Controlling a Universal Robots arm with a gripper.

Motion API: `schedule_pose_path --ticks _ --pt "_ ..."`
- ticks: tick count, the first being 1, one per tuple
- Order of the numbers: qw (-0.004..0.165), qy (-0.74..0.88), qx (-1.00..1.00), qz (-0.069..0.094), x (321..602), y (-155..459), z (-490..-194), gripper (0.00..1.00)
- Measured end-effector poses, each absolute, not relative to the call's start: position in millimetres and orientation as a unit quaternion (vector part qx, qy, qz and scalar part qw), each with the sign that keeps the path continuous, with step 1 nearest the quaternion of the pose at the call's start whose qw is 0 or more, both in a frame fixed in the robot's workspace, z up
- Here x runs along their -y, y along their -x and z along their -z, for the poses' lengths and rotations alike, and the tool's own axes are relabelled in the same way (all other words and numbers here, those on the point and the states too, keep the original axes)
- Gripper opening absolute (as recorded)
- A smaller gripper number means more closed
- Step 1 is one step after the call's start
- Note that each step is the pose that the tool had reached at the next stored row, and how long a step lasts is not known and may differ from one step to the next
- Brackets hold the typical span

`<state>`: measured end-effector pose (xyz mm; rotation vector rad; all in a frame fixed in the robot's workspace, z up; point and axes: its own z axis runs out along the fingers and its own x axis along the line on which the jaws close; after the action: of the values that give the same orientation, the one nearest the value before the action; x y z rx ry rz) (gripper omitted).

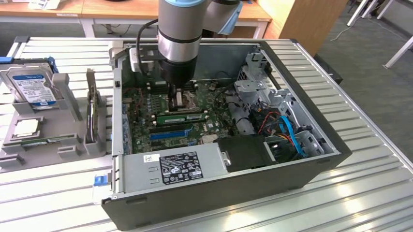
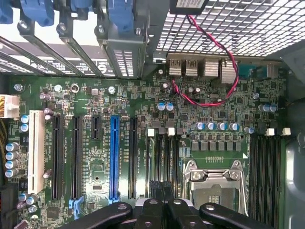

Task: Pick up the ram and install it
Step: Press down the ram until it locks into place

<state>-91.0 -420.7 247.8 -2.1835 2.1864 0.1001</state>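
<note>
Gripper (image 1: 175, 96) closed and empty above the motherboard (image 2: 143, 109).
We see 1 ram (image 1: 182, 117) lying just in front of our fingertips, inside the case (image 1: 310, 164). We judge it light, stiff and fragile; best held by its long edges.

Ext. cam sits high, off the arm, angled down over the open PC case (image 1: 310, 145) on a slatted table (image 1: 361, 193), mid-range. Wrist cam looks straight down, close, at the motherboard (image 2: 143, 119). Both share motherboard (image 1: 193, 104) w/ CPU socket (image 2: 214, 183).
</note>
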Motion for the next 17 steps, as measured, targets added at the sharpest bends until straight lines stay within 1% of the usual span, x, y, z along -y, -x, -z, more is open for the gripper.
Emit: schedule_pose_path --ticks 17 --pt "0.025 0.706 -0.707 -0.032 422.1 93.1 -247.7 0.10"
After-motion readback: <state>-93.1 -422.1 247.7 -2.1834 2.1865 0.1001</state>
